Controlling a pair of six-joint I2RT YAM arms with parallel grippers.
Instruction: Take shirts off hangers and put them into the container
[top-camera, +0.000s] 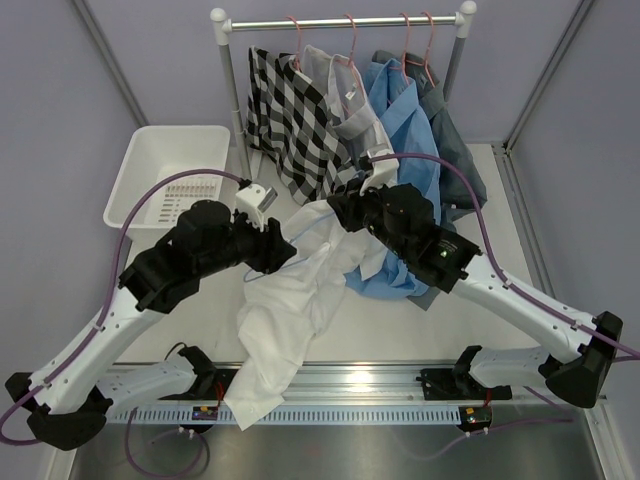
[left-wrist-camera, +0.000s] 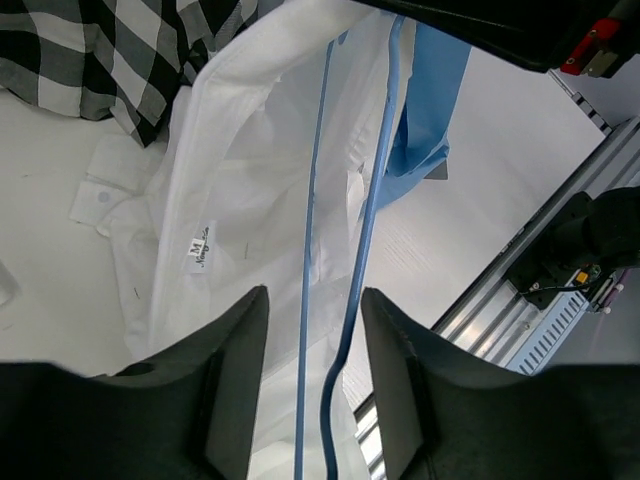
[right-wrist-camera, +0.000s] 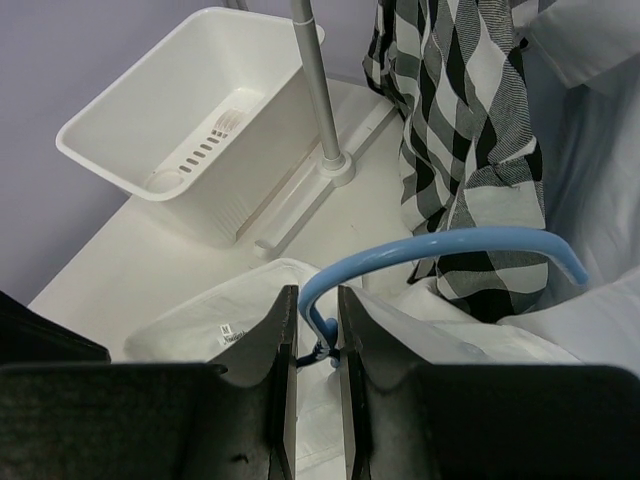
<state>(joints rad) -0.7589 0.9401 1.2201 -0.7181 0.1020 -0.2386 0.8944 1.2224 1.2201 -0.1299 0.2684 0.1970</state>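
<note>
A plain white shirt (top-camera: 290, 300) lies spread on the table, its tail hanging over the front edge. A light blue hanger (right-wrist-camera: 450, 245) is still inside it. My right gripper (top-camera: 338, 205) (right-wrist-camera: 315, 292) is shut on the neck of that hanger, just below its hook. In the left wrist view my left gripper (left-wrist-camera: 315, 295) straddles the hanger's two thin blue wires (left-wrist-camera: 370, 220) over the shirt's open collar; its jaws stand apart with a gap on each side of the wires. The white container (top-camera: 150, 140) (right-wrist-camera: 170, 110) stands at the far left with nothing in it.
A metal rail (top-camera: 340, 20) on white posts at the back carries pink hangers (top-camera: 297, 40) with a check shirt (top-camera: 295, 120), a pale shirt (top-camera: 350, 110), a light blue shirt (top-camera: 405, 120) and a dark grey shirt (top-camera: 455, 140). An aluminium bar (top-camera: 380, 385) runs along the near edge.
</note>
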